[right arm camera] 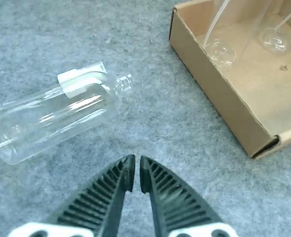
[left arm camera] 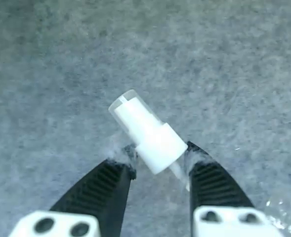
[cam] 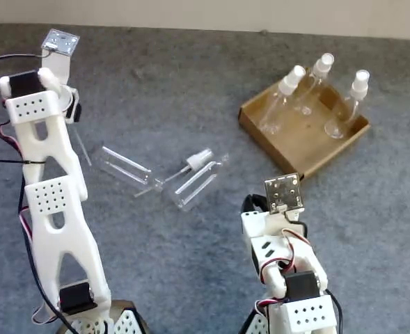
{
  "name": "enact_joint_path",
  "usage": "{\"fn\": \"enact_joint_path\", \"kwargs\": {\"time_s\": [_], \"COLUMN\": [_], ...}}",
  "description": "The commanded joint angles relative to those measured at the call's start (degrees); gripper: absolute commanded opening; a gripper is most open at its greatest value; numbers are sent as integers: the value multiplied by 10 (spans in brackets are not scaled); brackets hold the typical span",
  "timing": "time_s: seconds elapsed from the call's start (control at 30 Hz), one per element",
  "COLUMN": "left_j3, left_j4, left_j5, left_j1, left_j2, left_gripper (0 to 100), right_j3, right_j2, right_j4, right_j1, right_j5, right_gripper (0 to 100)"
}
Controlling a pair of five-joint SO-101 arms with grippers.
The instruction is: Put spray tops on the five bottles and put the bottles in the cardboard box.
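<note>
Our left claw (left arm camera: 160,154) is clamped on a white spray top (left arm camera: 147,133), gripping it near the collar with the nozzle end pointing away from the jaws. It hangs over grey carpet (left arm camera: 61,59), well apart from the cardboard box (cam: 264,142). Our right claw (right arm camera: 137,167) is narrow, with only a sliver between its tips, and holds nothing; it hangs near the box's closest corner.

Between the box and the left claw, two uncapped bottles lie on their sides. The nearer bottle (cam: 194,184) has a loose spray top (cam: 199,158) just beside its neck, and the farther bottle (cam: 124,165) lies beyond it. Three capped bottles (cam: 312,83) stand upright in the box.

We judge a spray top, not a bottle, is in hand. Next, the right claw needs to widen and steady a lying bottle while the left feeds the dip tube into its neck.
</note>
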Motion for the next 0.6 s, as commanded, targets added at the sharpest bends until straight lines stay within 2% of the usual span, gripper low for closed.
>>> {"fn": "enact_joint_path", "kwargs": {"time_s": [0.0, 0.17, 0.57], "left_j3": [-11, 29, 421], "left_j4": [8, 9, 5], "left_j5": [-9, -9, -13], "left_j1": [-17, -19, 4], "left_j2": [-66, -107, -324], "left_gripper": [72, 72, 74], "right_j3": [30, 30, 29], "right_j2": [-7, -7, -7], "right_j4": [-12, -12, -12], "right_j1": [-4, -4, -4], "right_j5": [-1, -1, -1], "right_gripper": [24, 24, 24]}}
